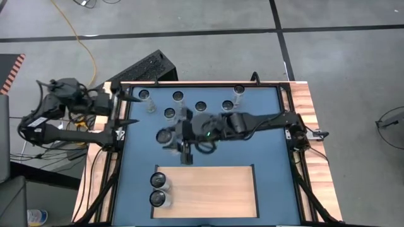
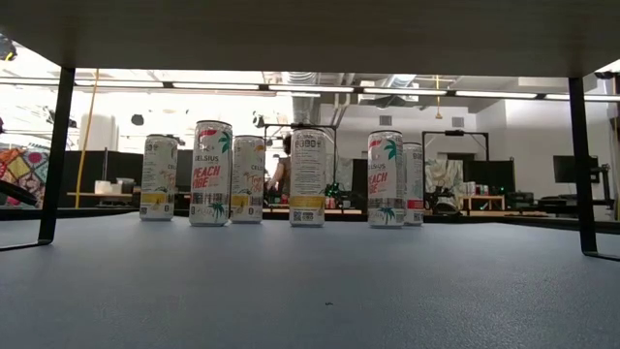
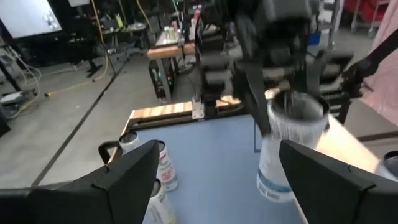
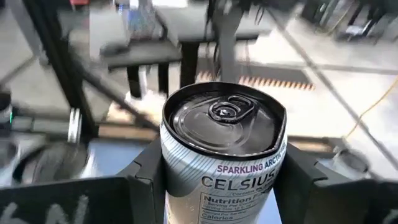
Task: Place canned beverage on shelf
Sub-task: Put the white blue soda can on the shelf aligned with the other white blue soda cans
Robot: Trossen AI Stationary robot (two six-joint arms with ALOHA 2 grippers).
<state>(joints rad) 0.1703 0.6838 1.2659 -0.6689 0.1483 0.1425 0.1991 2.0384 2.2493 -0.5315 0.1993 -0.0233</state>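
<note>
My right gripper (image 1: pixel 169 135) reaches from the table's right side to the middle of the blue surface (image 1: pixel 265 145) and is shut on a silver beverage can (image 4: pixel 221 155), which also shows in the left wrist view (image 3: pixel 287 149). The pale wood shelf (image 1: pixel 208 189) lies toward the near edge, with two cans (image 1: pixel 158 189) standing on its left end. Several more cans (image 1: pixel 201 106) stand on their bases on the blue surface at the far side. My left gripper (image 1: pixel 130 108) is open at the table's left edge, apart from every can. My right gripper pinches the can's side wall (image 4: pixel 180 183) between its two fingers (image 4: pixel 144 177), a little below the top rim. The fingers come about level from the table's right. The can stands upright in the hold, lid up, and its base (image 3: pixel 273 193) shows clear of the blue surface.
Wooden side strips (image 1: pixel 309 113) run along both sides of the blue surface. Dark frame posts (image 2: pixel 53 155) stand at the corners in the low view. The shelf's right part (image 1: pixel 233 195) is bare wood. Cables and a dark box (image 1: pixel 148 66) lie on the floor beyond the far edge.
</note>
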